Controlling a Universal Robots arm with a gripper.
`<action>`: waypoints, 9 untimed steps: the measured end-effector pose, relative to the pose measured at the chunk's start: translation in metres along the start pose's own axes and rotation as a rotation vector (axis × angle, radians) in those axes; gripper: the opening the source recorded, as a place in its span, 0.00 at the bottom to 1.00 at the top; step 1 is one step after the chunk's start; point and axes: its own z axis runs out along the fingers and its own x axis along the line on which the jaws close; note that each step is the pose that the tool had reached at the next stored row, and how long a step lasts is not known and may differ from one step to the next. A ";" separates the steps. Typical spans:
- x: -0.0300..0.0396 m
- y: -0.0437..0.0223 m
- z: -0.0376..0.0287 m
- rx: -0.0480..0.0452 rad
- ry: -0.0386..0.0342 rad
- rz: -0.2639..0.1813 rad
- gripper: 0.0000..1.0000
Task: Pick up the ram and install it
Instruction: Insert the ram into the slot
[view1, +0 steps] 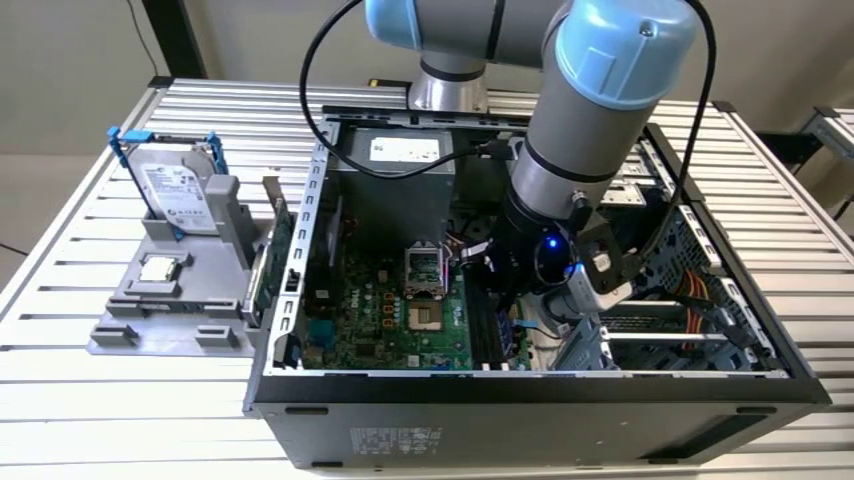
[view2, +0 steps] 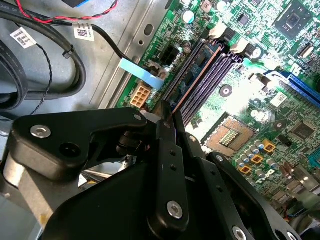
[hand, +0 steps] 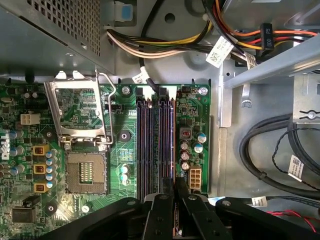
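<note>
Inside the open black computer case, down over the green motherboard, we are seeing the black two-fingered gripper closing its fingers to a narrow gap on the ram, the thin bluish memory stick, which is standing on edge in one of the long black slots. In both wrist views the stick is lying along its slot, with its middle pinched between the fingertips; we cannot tell whether it is fully seated. We are counting four parallel slots in the first wrist view, beside one empty square silver processor socket with its metal frame lifted. Outside the case, at the exterior view's left, one grey plastic fixture tray is carrying one silver hard drive standing upright and one small square silver chip.
</note>
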 end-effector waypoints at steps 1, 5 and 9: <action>0.0000 0.0000 0.0000 -0.0001 0.0002 0.000 0.00; 0.0000 0.0000 0.0000 0.0000 0.0016 0.000 0.00; 0.0003 0.0000 0.0004 -0.0001 0.0015 0.000 0.00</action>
